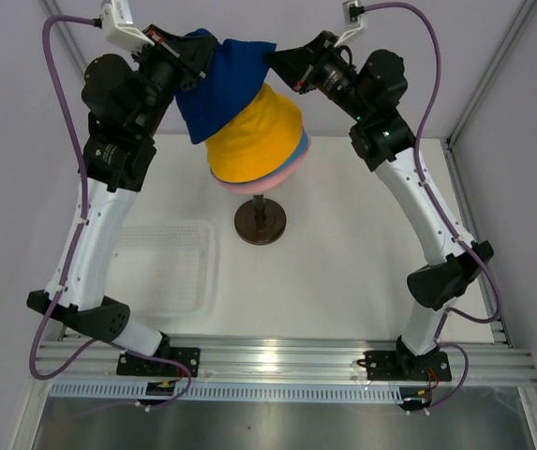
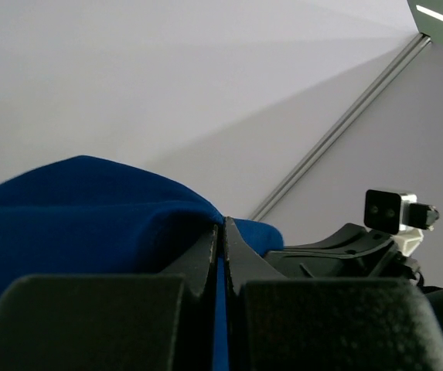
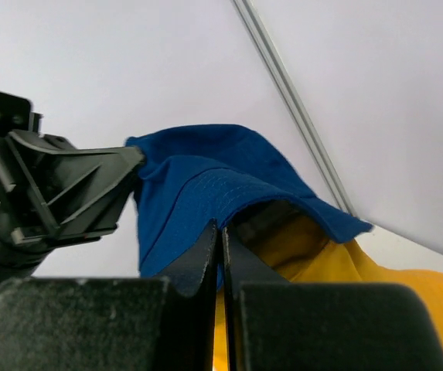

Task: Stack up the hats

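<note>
The left gripper (image 1: 191, 67) pinches the crown and the right gripper (image 1: 273, 60) the brim of the navy hat (image 1: 214, 94), spread over the yellow hat (image 1: 254, 136) (pink hat (image 1: 247, 182) and light blue hat (image 1: 300, 152) beneath). Lower both sides evenly, keeping the opening centred, then release
</note>
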